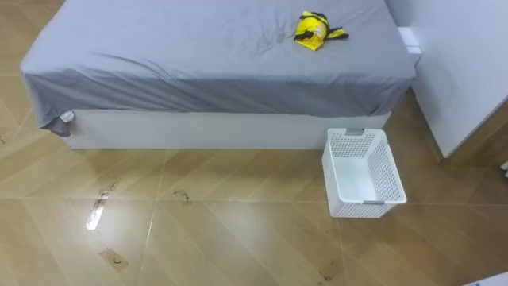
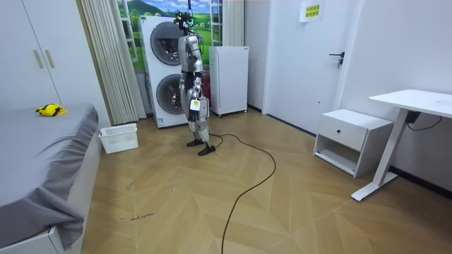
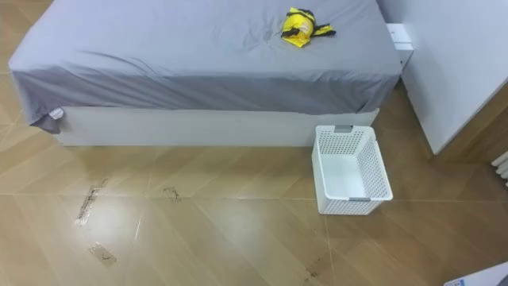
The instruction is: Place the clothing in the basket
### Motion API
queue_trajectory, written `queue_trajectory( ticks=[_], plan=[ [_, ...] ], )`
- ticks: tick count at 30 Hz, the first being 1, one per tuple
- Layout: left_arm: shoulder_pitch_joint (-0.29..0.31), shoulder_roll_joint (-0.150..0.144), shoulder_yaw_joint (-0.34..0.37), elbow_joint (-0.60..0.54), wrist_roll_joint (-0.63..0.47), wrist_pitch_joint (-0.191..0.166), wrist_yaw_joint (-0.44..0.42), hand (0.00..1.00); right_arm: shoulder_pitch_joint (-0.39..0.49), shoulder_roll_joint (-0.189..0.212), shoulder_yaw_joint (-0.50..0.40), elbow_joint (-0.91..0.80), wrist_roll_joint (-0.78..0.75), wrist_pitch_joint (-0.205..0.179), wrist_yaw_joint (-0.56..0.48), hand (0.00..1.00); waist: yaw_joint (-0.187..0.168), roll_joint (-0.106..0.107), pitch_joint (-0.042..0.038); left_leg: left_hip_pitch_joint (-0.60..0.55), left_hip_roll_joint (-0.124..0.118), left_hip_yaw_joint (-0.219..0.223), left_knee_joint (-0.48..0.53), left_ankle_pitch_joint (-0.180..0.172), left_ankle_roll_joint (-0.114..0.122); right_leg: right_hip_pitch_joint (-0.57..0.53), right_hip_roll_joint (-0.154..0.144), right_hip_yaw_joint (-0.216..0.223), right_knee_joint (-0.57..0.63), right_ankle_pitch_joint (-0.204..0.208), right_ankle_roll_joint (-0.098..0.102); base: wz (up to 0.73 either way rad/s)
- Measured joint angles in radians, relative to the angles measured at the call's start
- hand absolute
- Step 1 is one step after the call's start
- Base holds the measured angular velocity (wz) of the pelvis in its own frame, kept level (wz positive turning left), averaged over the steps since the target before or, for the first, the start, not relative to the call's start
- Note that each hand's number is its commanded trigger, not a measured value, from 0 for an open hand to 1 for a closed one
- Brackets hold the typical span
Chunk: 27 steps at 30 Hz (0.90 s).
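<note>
Lying crumpled on the grey bed, toward its right end, yellow clothes are seen. A white basket is set on the floor just beside the bed, empty. The robot is stood by the washing machines, well apart from both; what its hands are doing cannot be told.

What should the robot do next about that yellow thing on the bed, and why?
Probably step toward the bed: the yellow garment lies on top of it, the white basket stands empty on the floor beside it, and the room view shows the robot standing well off, by the washing machines.
</note>
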Motion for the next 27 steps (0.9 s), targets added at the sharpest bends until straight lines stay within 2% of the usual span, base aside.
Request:
queue_trajectory(
  ticks=[7,17,22,24,27],
  plan=[
    [-0.011,0.004,-0.004,0.0,0.001,-0.005,0.001,0.0,0.0,0.002,0.003,-0.022,-0.024,-0.002,0.001,0.0,0.0,-0.006,0.0029,-0.001,0.0,0.001,0.0,0.0,0.0,0.0,0.0,0.0,0.001,-0.002,0.0,0.0],
    [-0.005,0.001,-0.022,0.001,-0.023,-0.005,0.001,0.0,0.01,0.002,0.008,-0.021,-0.02,-0.009,-0.001,0.0,-0.003,0.006,0.0001,-0.007,0.0,0.007,-0.001,0.0,0.0,-0.002,0.0,0.001,0.002,-0.001,0.0,0.0],
    [-0.002,0.001,-0.018,0.003,-0.044,-0.005,-0.011,0.0,0.026,0.002,-0.018,-0.042,-0.043,-0.01,0.001,0.0,0.0,0.015,-0.0007,-0.007,0.003,0.009,0.0,0.0,0.0,-0.003,0.002,0.001,0.006,-0.001,0.0,0.0],
    [-0.004,0.0,-0.003,0.008,-0.043,-0.005,-0.026,0.0,0.018,0.001,-0.038,-0.04,-0.069,-0.01,0.01,0.0,0.004,0.022,0.0004,-0.007,0.01,0.013,0.006,-0.01,-0.004,-0.007,0.007,-0.001,0.019,-0.006,-0.005,-0.1],
    [0.002,0.007,0.025,0.014,-0.044,0.0,-0.045,0.0,0.01,-0.001,-0.037,-0.038,-0.095,-0.007,0.011,0.0,0.022,0.028,0.0006,-0.025,0.036,0.039,0.084,-0.058,-0.018,-0.037,0.019,-0.003,0.089,-0.044,-0.021,-0.31]
  ],
)
